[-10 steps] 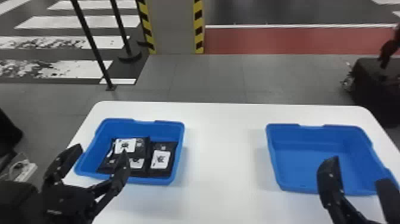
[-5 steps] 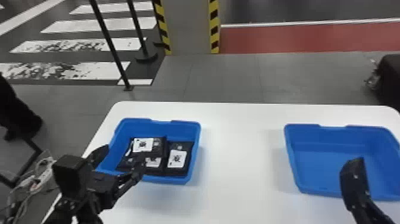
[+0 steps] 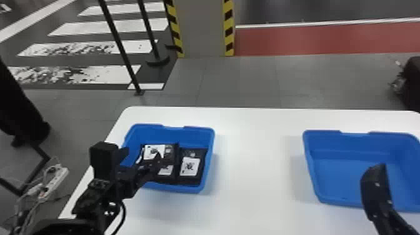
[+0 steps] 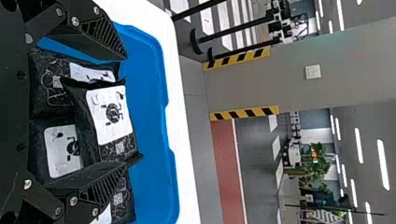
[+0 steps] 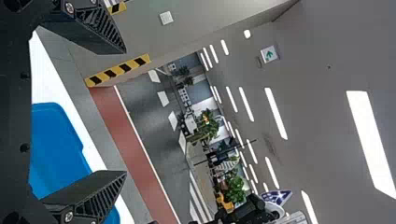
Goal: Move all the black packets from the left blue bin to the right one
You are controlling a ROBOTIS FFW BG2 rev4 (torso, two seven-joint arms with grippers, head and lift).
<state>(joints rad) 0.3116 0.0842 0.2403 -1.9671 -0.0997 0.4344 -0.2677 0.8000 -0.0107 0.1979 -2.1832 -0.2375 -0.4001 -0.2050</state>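
- Black packets lay heaped in the left blue bin (image 3: 178, 135): one topmost packet (image 4: 112, 112) rode aslant over its neighbours, with another packet (image 3: 190, 165) by the right wall.
- Left gripper (image 4: 125, 112) stood over the heap, fingers spread, the topmost packet between them and nothing pinched. Whether a finger touched it, I couldn't tell.
- Right gripper (image 5: 126, 112) was parked by the right blue bin (image 3: 353, 147), fingers wide, nothing held.
- Step in hand, I judged: the first pick, with the whole transfer yet to do.
- Chief risk: a double grab. Packets overlapped, so a deep close might have caught the edge of one beneath and dropped it on the way.
- Next: a shallow bite. The wrapping looked slick and soft; caught only by its crimped end, a packet could have slid free over the white table (image 3: 256, 187).
- A finger coming down off-line might have pushed the top one off its perch, toward the far wall.
- On the carry right, a low path risked clipping a bin rim, or the waiting right gripper.
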